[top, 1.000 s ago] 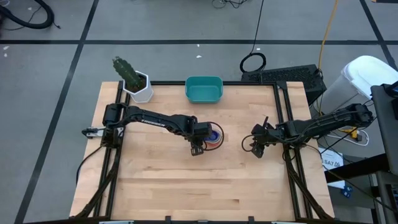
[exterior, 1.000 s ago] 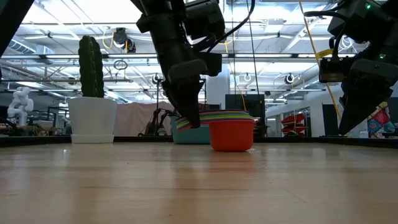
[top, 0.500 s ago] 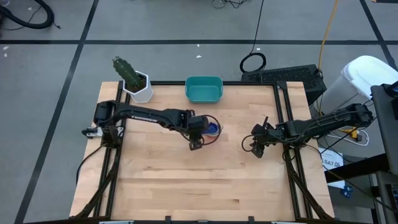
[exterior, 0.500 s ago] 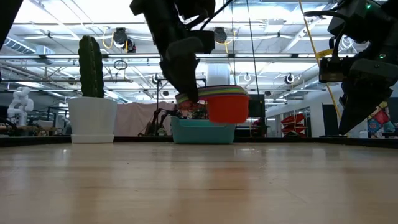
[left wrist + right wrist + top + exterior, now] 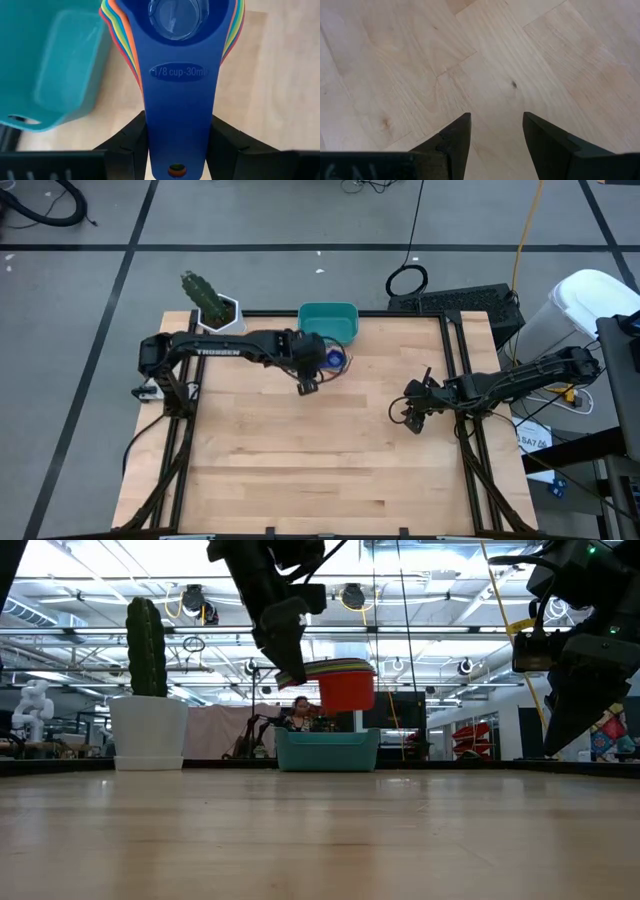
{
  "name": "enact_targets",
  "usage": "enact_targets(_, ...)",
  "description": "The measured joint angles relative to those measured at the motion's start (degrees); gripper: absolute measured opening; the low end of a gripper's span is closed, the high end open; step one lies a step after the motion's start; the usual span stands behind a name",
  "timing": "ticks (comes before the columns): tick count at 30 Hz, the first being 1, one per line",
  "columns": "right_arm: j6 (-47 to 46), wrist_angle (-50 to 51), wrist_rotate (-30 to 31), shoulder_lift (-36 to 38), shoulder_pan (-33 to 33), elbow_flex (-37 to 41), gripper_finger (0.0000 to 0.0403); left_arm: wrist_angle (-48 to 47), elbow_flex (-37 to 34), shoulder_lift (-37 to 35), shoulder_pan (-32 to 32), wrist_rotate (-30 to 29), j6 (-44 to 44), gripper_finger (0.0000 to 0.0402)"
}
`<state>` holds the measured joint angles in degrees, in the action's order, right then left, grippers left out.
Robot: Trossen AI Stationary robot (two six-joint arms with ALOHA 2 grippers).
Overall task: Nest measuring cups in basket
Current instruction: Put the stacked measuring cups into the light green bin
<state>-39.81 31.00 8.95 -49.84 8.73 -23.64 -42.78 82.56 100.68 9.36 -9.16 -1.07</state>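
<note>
Left gripper (image 5: pixel 306 383) fingers clamping nested measuring cups (image 5: pixel 338 683) by handles, now lifting stack off counter (image 5: pixel 320 470) toward teal basket (image 5: pixel 327 323); right gripper (image 5: pixel 411 418) idling, fingers narrowly parted

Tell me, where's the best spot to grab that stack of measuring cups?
Probably by the flat handles, as the left gripper does now: fingers pinching the handles' two long edges. The stack of measuring cups is round and wide at the bowls, but the handles are narrow, straight-sided and lined up, so gripping them holds every cup together.
</note>
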Motion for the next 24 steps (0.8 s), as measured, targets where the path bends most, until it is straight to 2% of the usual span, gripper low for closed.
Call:
enact_targets(12, 0.0, -0.9, 0.0, 0.02, 0.0, 0.0, 0.0171, -0.59, 0.54, -1.6, 9.48, 2.27, -9.24, 0.0145)
enact_targets(24, -1.6, -1.11, -0.02, 0.02, -0.02, 0.0, 0.0171, -0.15, 4.18, -1.52, 16.53, 8.17, -18.25, 0.0145)
